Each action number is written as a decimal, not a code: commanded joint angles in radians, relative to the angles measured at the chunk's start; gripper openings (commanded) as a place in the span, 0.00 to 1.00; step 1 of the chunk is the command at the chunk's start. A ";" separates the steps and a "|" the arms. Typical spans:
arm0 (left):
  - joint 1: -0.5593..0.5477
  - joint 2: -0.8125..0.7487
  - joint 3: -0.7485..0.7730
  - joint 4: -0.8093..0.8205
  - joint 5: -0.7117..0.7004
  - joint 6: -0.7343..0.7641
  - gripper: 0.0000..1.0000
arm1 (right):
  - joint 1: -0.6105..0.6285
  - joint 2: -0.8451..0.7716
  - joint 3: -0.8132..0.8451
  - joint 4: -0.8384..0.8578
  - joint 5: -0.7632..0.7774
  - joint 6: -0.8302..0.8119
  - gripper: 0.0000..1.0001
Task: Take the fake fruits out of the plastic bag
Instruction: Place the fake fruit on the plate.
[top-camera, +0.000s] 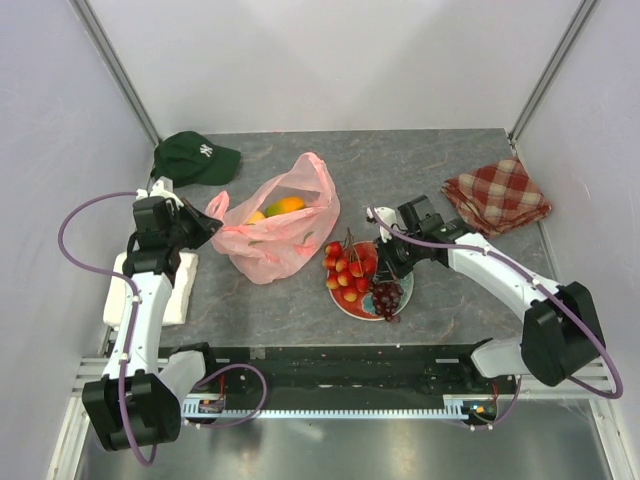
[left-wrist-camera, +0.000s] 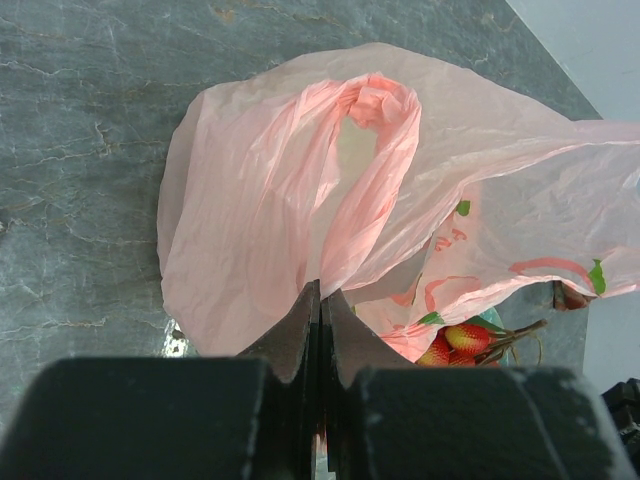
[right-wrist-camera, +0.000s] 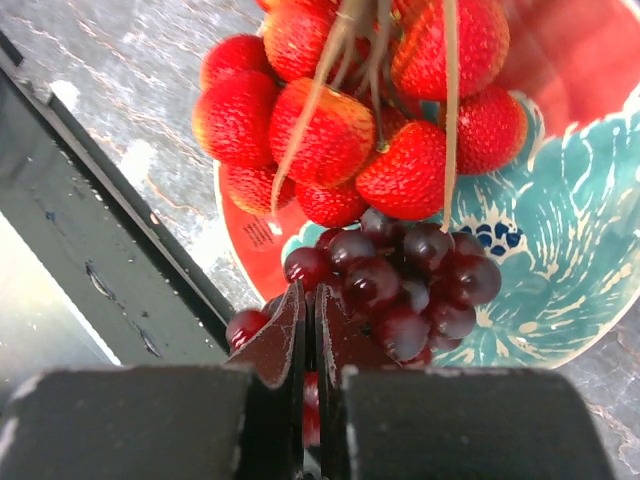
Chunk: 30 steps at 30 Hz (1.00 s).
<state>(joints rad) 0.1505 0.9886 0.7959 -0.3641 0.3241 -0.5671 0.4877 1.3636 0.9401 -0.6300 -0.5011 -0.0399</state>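
I find the left gripper (left-wrist-camera: 320, 300) pressed together on a fold of the pink bag (top-camera: 283, 245), at the bag's left edge in the overhead view. The bag lies left of frame centre, with an orange fruit (top-camera: 290, 204) and a yellow fruit (top-camera: 257, 216) showing in its open mouth. The right gripper (right-wrist-camera: 308, 300) is pressed together, its tips just beside the grapes (right-wrist-camera: 400, 285). The grapes and red berries (right-wrist-camera: 340, 130) lie on a plate (right-wrist-camera: 560, 230), just right of the bag, lower centre.

Overhead view covers table (top-camera: 420, 170); wrist views close, both catching berries (right-wrist-camera: 330, 130)
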 joint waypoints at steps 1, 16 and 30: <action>0.006 -0.005 0.028 0.024 0.018 0.015 0.04 | -0.003 0.022 -0.024 0.044 -0.005 0.015 0.05; 0.008 -0.008 0.011 0.027 0.018 0.016 0.04 | -0.009 0.035 0.167 -0.120 0.009 -0.078 0.63; 0.006 -0.010 0.005 0.030 0.027 0.009 0.04 | -0.034 -0.136 0.056 -0.376 0.056 -0.650 0.34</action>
<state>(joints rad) 0.1513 0.9886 0.7956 -0.3634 0.3244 -0.5671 0.4541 1.2961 1.0702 -0.8894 -0.4416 -0.4347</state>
